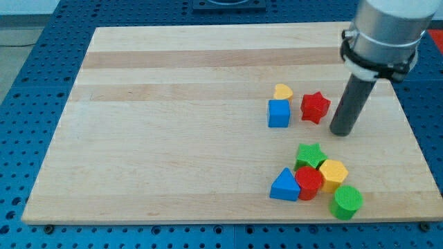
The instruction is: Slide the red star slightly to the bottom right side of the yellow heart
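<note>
The red star (315, 107) lies on the wooden board, right of the yellow heart (282, 91) and slightly lower than it. A blue cube (279, 113) sits directly below the heart, touching it. My tip (341, 132) is on the board just to the right of the red star and a little below it, with a small gap between them. The dark rod rises from it toward the view's top right.
A cluster sits near the board's bottom right: a green star (310, 155), a yellow hexagon (333, 173), a red cylinder (309, 182), a blue triangle (284, 186) and a green cylinder (345, 201). The board's right edge (414, 138) is close to the rod.
</note>
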